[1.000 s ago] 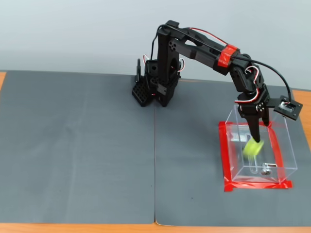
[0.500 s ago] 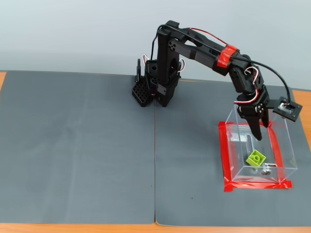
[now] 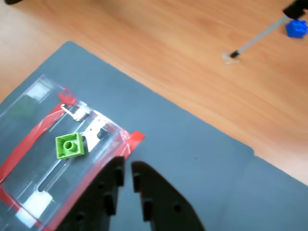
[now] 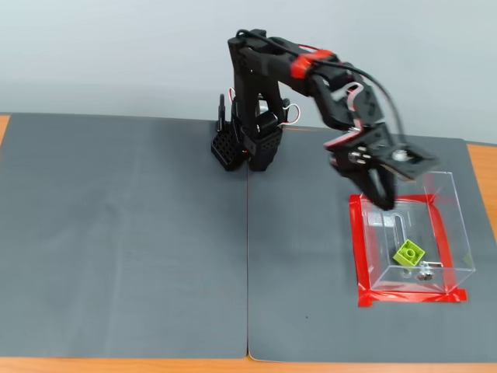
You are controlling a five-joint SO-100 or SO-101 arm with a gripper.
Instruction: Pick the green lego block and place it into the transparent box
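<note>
Your pincer (image 3: pixel 126 167) is basically closed, just a thin sliver of gap between the two black fingers in the wrist view, and there's nothing between them. It isn't touching anything either. In the fixed view the pincer (image 4: pixel 382 203) hangs in the air over the far left corner of the clear box (image 4: pixel 458 241), tips pointing down, blurred enough that you can't read the gap from there.

The green lego block (image 4: pixel 408 253) sits on the floor of the box, toward the near end, tilted a bit rather than square to the walls. In the wrist view you see the block (image 3: pixel 70 145) through the clear plastic, hollow underside up, right beside a small metal fitting (image 3: pixel 94 130) and at the end of a long slot in the box bottom. The box (image 3: pixel 36 94) itself takes up the lower left of that view.

Around it: the box stands inside a frame of red tape (image 4: pixel 356 252) stuck on the grey mat (image 4: pixel 124 233), and the mat lies on a wooden table (image 3: pixel 192 53). A seam runs down the middle of the mat in the fixed view. The arm's base (image 4: pixel 248 144) is at the far edge of the mat, well apart from the box. Off the mat, top right of the wrist view, there's a small blue thing (image 3: pixel 295 28) with a thin grey stick or cable running from it; too blurry to say what it is.

Nothing sits between your pincer and the box opening.
</note>
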